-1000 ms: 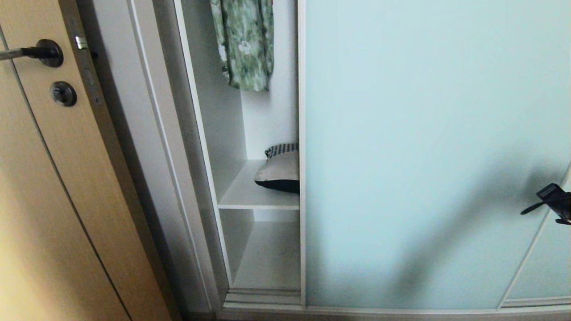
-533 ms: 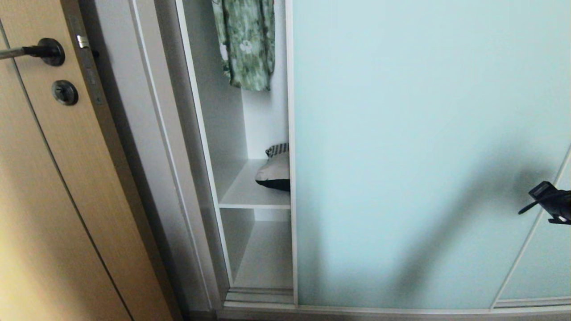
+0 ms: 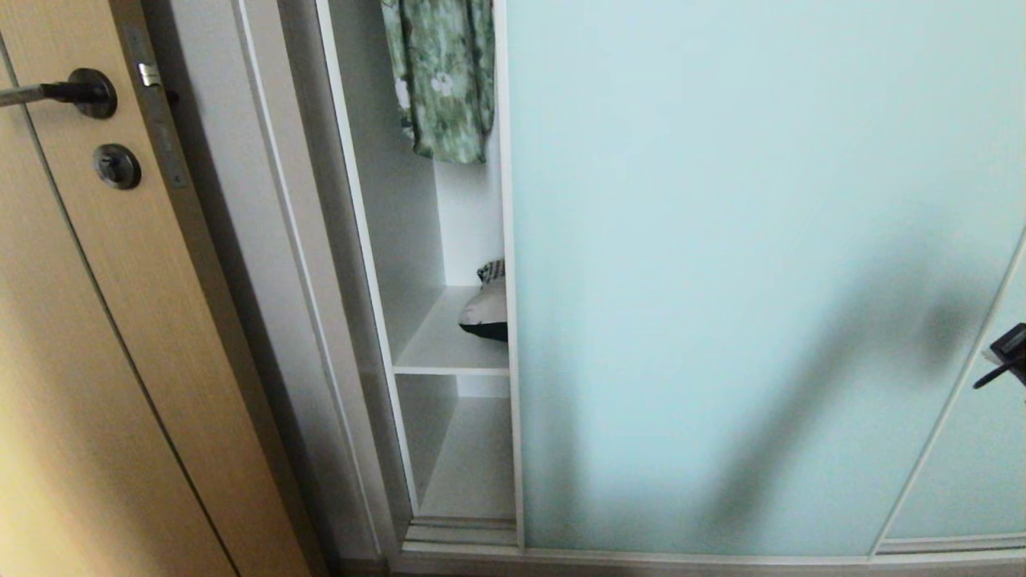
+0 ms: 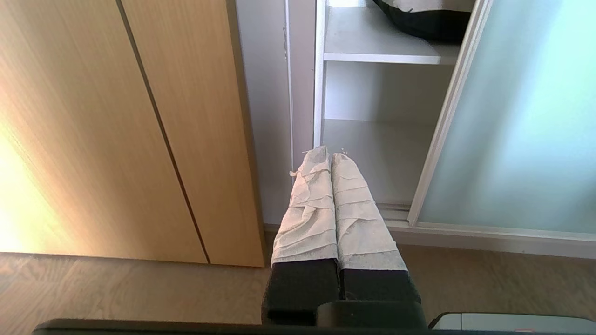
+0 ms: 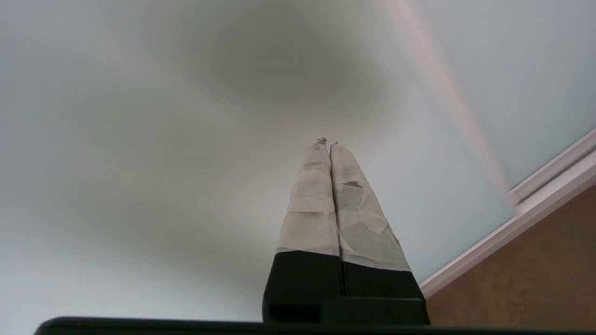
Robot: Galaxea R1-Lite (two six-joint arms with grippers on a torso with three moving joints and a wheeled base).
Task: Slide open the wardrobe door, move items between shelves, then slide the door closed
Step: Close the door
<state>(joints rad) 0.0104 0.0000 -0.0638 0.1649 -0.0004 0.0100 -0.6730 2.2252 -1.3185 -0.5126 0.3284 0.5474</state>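
The sliding wardrobe door (image 3: pixel 721 280), a frosted pale blue-green panel, covers most of the wardrobe and leaves a narrow gap on the left. In that gap a cushion (image 3: pixel 486 314), pale grey over black, lies on the upper white shelf (image 3: pixel 437 353); the door hides most of it. A lower shelf (image 3: pixel 473 481) below is bare. My right gripper (image 5: pixel 326 141) is shut and empty, its tips close to the glass (image 5: pixel 139 139); only a black part of that arm (image 3: pixel 1008 359) shows at the right edge. My left gripper (image 4: pixel 328 151) is shut and empty, parked low before the gap.
A tan wooden door (image 3: pixel 96 336) with a dark handle (image 3: pixel 76 92) stands ajar on the left. A green floral garment (image 3: pixel 441 80) hangs in the gap. A second glass panel (image 3: pixel 978 457) sits at the far right. Wooden floor (image 4: pixel 116 288) runs below the track.
The sliding door has moved left, narrowing the gap and hiding more of the cushion. The right arm has drawn back toward the right edge of the head view.
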